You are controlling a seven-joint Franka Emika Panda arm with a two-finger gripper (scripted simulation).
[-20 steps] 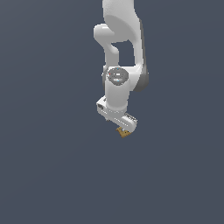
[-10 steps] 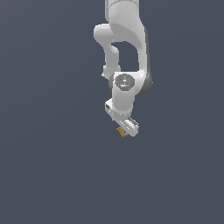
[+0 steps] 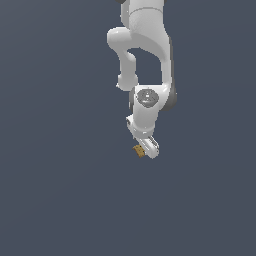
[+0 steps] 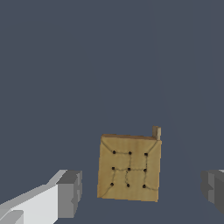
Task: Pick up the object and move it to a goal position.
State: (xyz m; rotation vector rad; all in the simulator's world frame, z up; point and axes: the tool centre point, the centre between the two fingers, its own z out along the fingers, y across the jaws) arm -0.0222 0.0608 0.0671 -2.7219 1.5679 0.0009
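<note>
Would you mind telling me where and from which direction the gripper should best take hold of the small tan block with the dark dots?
Grip the tan block across its two opposite side edges, coming straight at its dotted face. It is flat and square with straight, parallel sides, and in the wrist view the fingers already stand apart on either side of it, not touching. Avoid the small peg at one corner.

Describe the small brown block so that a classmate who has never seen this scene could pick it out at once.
Follow the white robot arm down to its hand at the lower end. The block sits right at the hand's tip, between the grey fingers in the wrist view. It is the only tan thing here: a flat square with small dark dots on its face.
</note>
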